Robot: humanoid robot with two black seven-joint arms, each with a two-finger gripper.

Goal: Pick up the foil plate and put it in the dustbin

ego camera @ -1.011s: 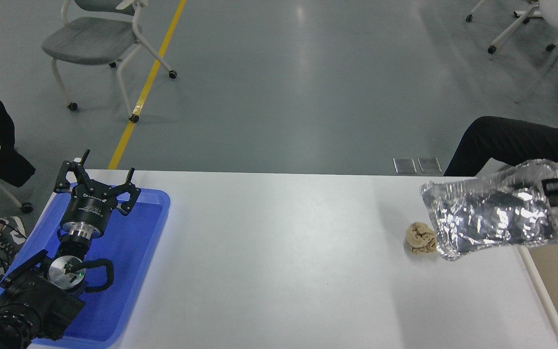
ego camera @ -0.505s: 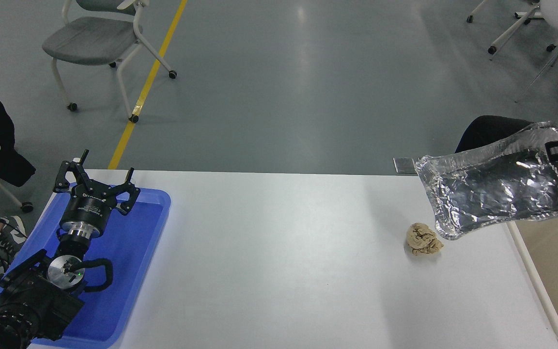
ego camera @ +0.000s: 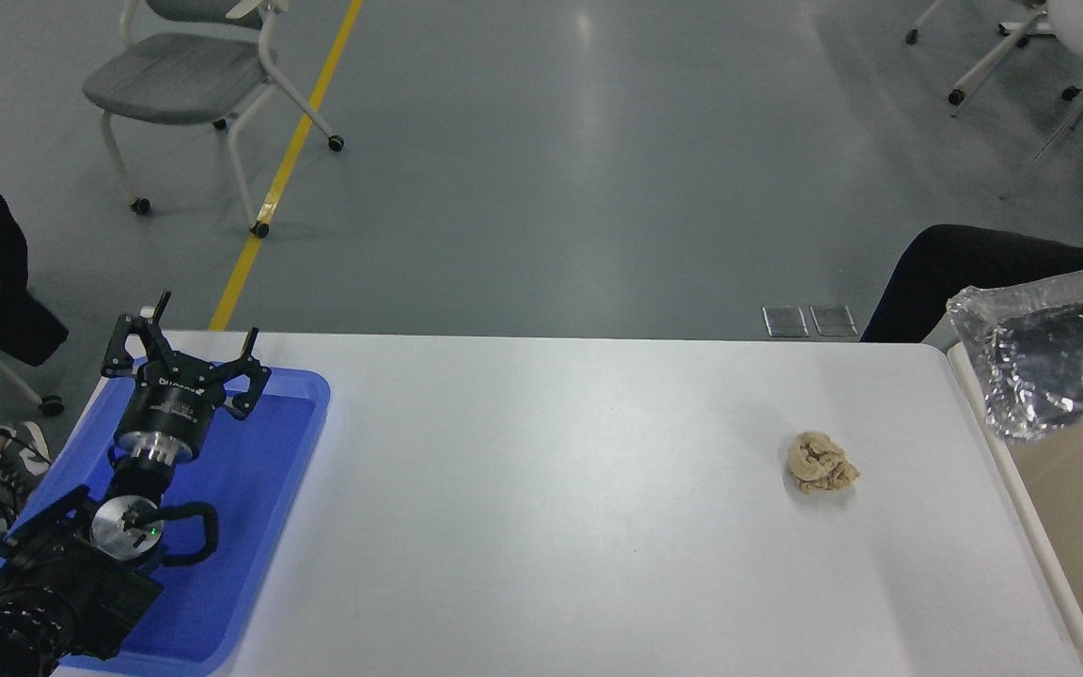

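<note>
The foil plate [ego camera: 1059, 362], crinkled and shiny silver, shows at the far right edge, above the far end of the dustbin [ego camera: 1023, 512] and partly cut off by the picture's edge. What holds it is out of view, as is my right gripper. The dustbin is beige with a thick white rim and stands against the table's right side. My left gripper [ego camera: 192, 338] is parked at the lower left over a blue tray, open and holding nothing.
A small tan crumpled paper wad [ego camera: 822, 464] lies on the white table [ego camera: 541, 508] left of the dustbin. The blue tray [ego camera: 250, 527] sits at the table's left end. A person's dark-clad leg [ego camera: 974, 273] is behind the far right corner. Chairs stand on the floor beyond.
The foil plate has moved right, from over the table to above the dustbin, and the right gripper that held it has left the picture. The left arm is still.
</note>
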